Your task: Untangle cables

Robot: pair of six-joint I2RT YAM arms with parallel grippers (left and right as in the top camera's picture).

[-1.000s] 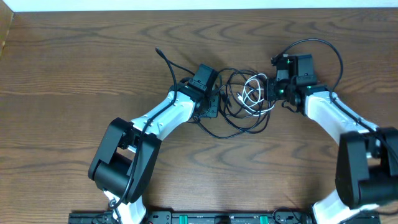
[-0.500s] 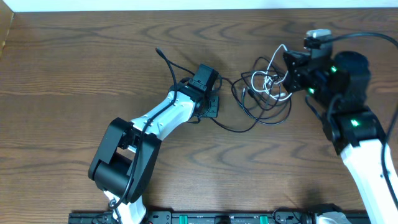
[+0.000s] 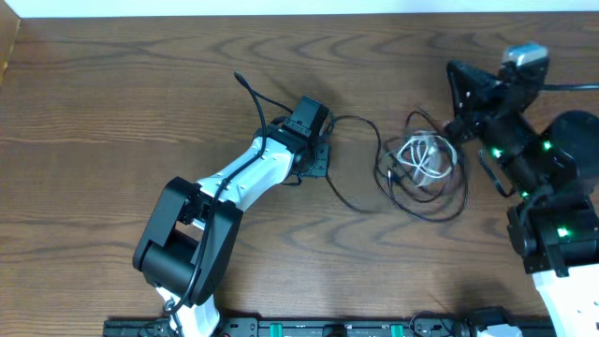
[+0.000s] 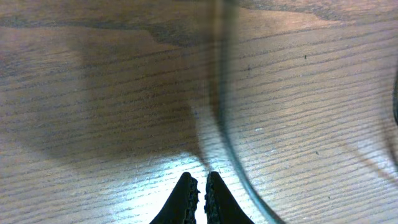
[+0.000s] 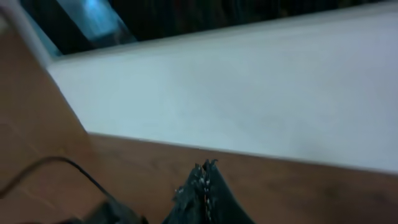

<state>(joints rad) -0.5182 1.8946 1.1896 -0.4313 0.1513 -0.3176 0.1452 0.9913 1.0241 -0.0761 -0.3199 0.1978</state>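
- Two grippers, both clenched: left gripper (image 4: pixel 199 178) low over the table (image 3: pixel 140 94), right gripper (image 5: pixel 205 167) raised.
- Cables (image 3: pixel 423 155) bunched between them, nearer the right; one black strand reaches the left.

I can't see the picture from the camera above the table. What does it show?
A knot of thin black and white cables lies on a brown wooden table. The left arm's tool sits low by one black strand, and the right arm stands raised beside the knot.
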